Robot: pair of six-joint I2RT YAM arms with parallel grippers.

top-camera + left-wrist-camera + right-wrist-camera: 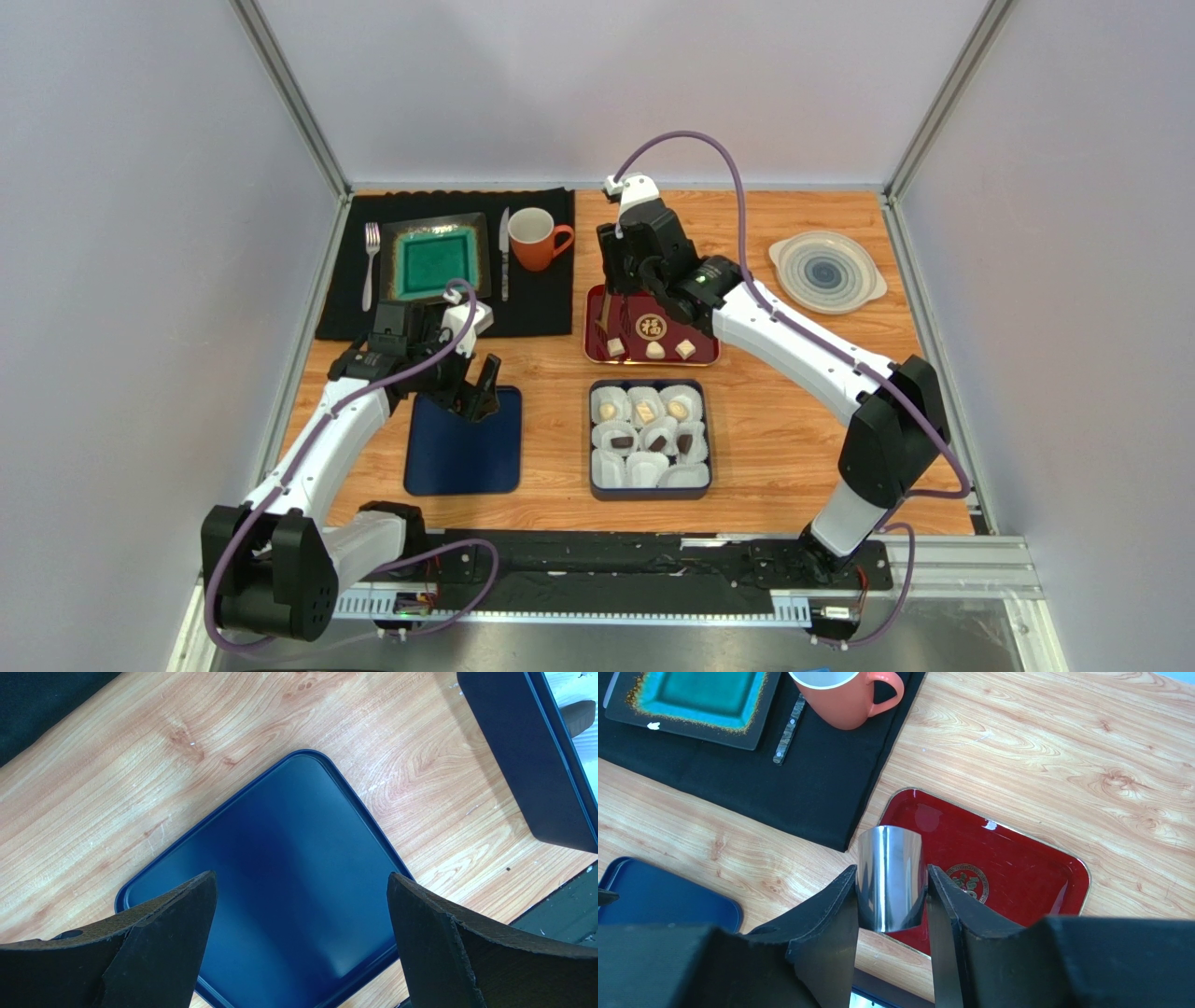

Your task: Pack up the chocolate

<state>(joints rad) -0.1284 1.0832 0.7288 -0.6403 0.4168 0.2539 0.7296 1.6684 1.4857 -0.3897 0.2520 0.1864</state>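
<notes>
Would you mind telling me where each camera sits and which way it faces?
Top external: above and behind the arm bases, looking down on the wooden table; both arms show.
Left wrist: on the left arm, facing down at the navy blue flat tray; its open jaws show.
Right wrist: on the right arm, facing down at the red rectangular tray; its jaws clamp a shiny metal strip.
Shared: both wrist views catch the navy tray.

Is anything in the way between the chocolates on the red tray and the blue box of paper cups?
Nothing visible. Only bare table lies between the red tray and the box, and the chocolates sit near the tray's edge facing it. The right gripper holds a metal piece above the tray.
</notes>
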